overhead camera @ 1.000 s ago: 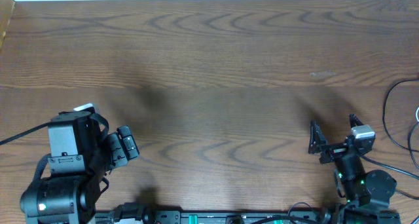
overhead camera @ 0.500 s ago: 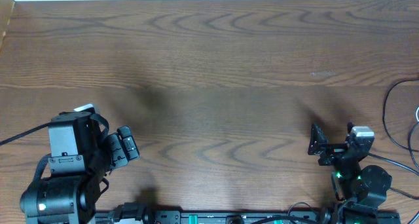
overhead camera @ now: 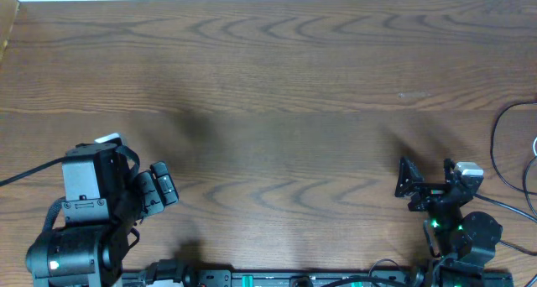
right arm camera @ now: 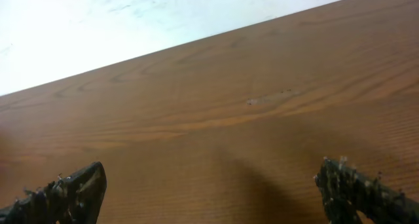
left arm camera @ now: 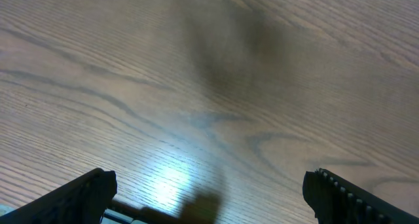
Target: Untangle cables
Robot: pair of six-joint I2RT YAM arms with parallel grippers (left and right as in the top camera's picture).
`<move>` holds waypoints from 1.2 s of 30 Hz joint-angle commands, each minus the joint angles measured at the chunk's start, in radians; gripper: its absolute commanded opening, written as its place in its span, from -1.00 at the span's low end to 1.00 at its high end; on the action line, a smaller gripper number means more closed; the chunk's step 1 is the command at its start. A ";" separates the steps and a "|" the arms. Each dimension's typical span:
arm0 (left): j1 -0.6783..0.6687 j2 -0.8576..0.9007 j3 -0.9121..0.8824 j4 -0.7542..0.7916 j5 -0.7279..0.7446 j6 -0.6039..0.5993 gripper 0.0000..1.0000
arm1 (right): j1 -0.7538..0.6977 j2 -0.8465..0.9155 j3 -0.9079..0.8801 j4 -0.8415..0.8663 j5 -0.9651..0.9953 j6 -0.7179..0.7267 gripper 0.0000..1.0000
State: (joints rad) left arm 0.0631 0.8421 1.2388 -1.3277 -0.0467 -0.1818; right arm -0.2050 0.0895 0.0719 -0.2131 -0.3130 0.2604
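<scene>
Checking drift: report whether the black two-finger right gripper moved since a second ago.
Yes. The right gripper drew back slightly from the pale tabletop scuff.

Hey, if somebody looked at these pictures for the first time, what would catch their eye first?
The big expanse of brown wood-grain table, bare across its middle. Then the two black grippers at the bottom of the overhead view: the left gripper and the right gripper, both open and empty. Last, a thin black cable loops in at the right edge, beyond both grippers.
</scene>
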 commanded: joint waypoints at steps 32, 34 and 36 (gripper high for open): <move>0.004 -0.151 0.013 0.072 0.037 0.028 0.92 | 0.167 -0.084 -0.003 -0.004 0.016 0.016 0.98; 0.004 -0.166 0.012 0.095 0.071 0.028 0.91 | 0.167 -0.084 -0.003 -0.003 0.016 0.016 0.98; 0.004 -0.192 0.001 0.123 0.090 0.028 0.84 | 0.167 -0.084 -0.003 -0.004 0.016 0.016 0.98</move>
State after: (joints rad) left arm 0.0631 0.6861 1.2385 -1.2240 -0.0017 -0.1741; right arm -0.0441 0.0124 0.0719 -0.2131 -0.3050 0.2638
